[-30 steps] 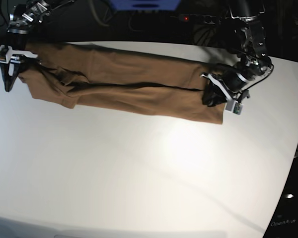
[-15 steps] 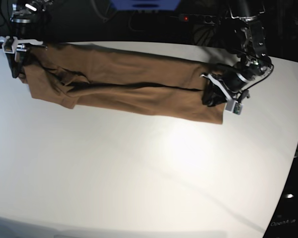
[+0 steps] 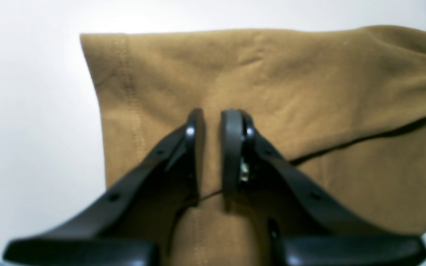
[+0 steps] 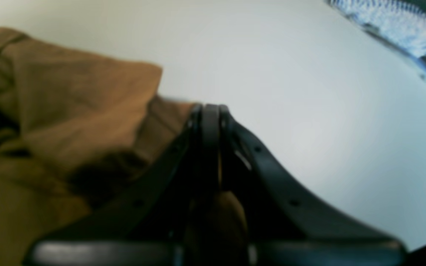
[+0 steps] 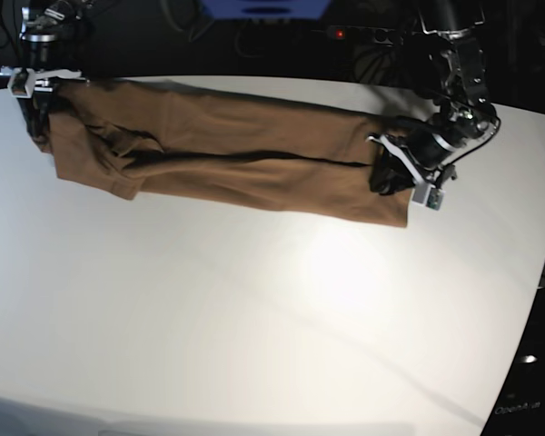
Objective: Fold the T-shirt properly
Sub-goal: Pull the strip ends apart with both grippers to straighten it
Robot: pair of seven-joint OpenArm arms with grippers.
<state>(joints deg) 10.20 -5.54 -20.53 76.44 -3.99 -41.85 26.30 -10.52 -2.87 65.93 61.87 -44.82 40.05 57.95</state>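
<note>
The T-shirt [image 5: 227, 154] is stretched as a long band across the far worktop [image 5: 272, 318], one claw at each end: the left claw [image 5: 392, 174] nipping the hem, the right claw [image 5: 29, 109] shut, apparently on cloth.

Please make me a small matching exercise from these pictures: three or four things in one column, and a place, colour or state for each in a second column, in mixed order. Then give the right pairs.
Things:
1. T-shirt
2. table
3. left gripper
4. right gripper

Descriptions:
A. white
B. jaws pressed fully together
C. brown, folded into a long band
D. jaws narrowly apart, cloth between them, at the hemmed end

Pairs: 1-C, 2-A, 3-D, 4-B
</note>
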